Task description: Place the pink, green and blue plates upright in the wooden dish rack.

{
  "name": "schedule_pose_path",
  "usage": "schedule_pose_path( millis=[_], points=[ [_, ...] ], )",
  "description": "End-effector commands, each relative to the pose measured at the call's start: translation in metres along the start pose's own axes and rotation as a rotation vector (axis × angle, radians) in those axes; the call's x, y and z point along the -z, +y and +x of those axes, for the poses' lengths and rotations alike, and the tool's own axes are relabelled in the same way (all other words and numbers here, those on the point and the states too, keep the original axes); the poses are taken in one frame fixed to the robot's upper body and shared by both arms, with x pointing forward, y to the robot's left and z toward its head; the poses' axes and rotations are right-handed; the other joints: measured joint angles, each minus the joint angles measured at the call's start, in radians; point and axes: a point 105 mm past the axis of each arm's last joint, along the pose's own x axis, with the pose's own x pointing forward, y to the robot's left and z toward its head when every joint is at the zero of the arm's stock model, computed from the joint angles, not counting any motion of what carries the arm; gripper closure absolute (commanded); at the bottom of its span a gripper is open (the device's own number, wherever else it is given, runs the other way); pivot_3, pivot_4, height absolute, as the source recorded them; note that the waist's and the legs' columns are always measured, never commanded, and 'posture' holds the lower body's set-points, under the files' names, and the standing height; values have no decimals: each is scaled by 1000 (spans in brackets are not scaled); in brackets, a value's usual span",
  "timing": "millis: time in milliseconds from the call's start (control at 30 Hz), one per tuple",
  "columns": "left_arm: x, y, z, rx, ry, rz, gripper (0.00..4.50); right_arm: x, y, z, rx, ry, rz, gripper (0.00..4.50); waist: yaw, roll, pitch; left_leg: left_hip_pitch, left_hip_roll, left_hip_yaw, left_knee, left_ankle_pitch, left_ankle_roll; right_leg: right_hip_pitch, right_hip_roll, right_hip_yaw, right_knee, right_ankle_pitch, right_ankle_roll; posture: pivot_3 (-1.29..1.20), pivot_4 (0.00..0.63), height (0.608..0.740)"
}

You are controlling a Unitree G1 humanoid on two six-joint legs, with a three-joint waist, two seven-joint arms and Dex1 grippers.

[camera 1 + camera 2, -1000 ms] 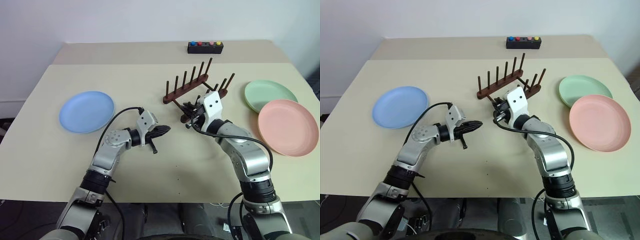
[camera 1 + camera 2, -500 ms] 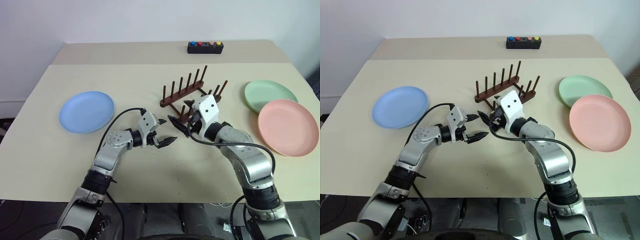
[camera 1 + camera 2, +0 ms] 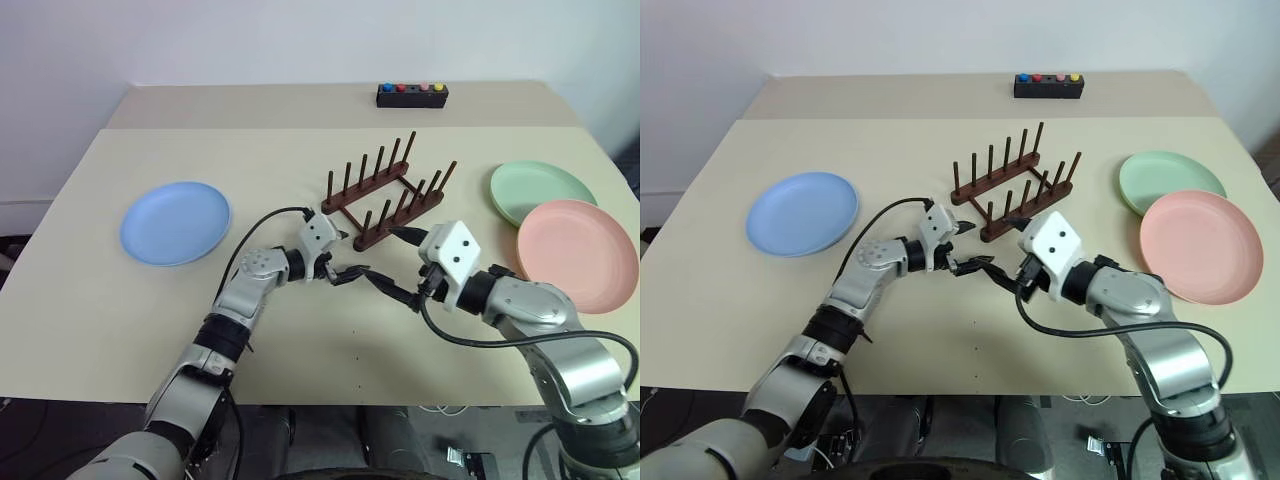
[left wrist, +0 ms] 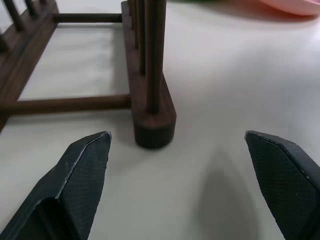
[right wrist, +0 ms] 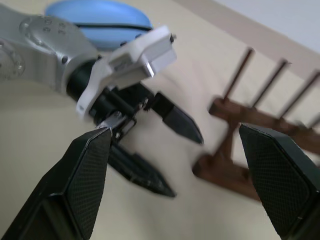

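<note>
Since a second ago: both pairs of fingers have spread wide; the left gripper (image 3: 347, 262) has come forward to the rack's near end, the right gripper (image 3: 398, 265) has drawn back from the rack, and the wooden dish rack (image 3: 385, 195) has turned a little on the table.
Open room: bare tabletop lies between the blue plate (image 3: 175, 222) and the rack, and along the whole near edge of the table (image 3: 120, 330); the two grippers face each other tip to tip just in front of the rack, with little space between them.
Edges: the pink plate (image 3: 578, 254) sits close to the table's right edge, overlapping the green plate (image 3: 540, 191) behind it; the blue plate lies flat near the left edge.
Surface and room: a beige tabletop with a seam across its far part, a pale wall behind, and a black box with coloured buttons (image 3: 411, 94) at the far side.
Rack: it stands empty, mid-table, set at a slant, its pegs upright.
Left fingers: apart and holding nothing; in the left wrist view the end of one rack rail (image 4: 150, 107) lies between them, untouched.
Right fingers: apart and empty, pointing at the left gripper.
</note>
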Motion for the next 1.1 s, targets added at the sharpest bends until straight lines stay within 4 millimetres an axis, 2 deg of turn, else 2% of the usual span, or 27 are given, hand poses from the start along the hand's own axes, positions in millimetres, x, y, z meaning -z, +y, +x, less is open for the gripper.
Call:
schedule_pose_path(
  millis=[33, 300, 400, 600, 767, 867, 1100],
  points=[
    [-4, 3, 10, -26, -2, 48, 96, -10, -5, -13, 42, -25, -34, 378, 1, 0, 0, 0, 0, 0, 0, 0, 0, 0, 0, 0, 0, 0, 0, 0, 150, 740],
    [0, -2, 25, -44, 4, 61, 96, 19, -6, -47, 94, 105, 12, 378, 4, -1, 0, 1, 0, 0, 1, 0, 0, 2, 0, 0, 0, 0, 1, 0, 150, 740],
    [3, -3, 25, -47, 6, 58, 907, 24, -9, -54, 121, 127, 20, 378, 3, -1, 0, 2, 0, 0, 2, 0, 0, 4, 0, 0, -1, -1, 1, 0, 150, 740],
    [6, -2, 24, -63, 8, 46, 3735, 32, -11, -63, 149, 150, 30, 378, 5, -1, 0, 2, 0, 0, 2, 0, 0, 4, 0, 0, -1, -2, 3, 0, 150, 740],
    [10, -1, 20, -78, 12, 51, 3770, 34, -11, -65, 156, 153, 31, 378, 4, -1, 0, 2, 0, 0, 2, 0, 0, 4, 0, 0, -1, -2, 3, 0, 150, 740],
    [6, 0, 10, -57, -33, 62, 3770, 35, -13, -68, 167, 154, 28, 378, 3, -1, 0, 2, 0, 0, 1, 0, 0, 4, 0, 0, -1, -2, 3, 0, 150, 740],
    [4, 2, -48, 104, -37, 163, 3770, 36, -13, -93, 137, 174, 61, 378, -6, 0, 0, 3, 1, 1, -2, 0, 0, 2, 1, 0, 0, -1, 1, 0, 150, 740]
  ],
)
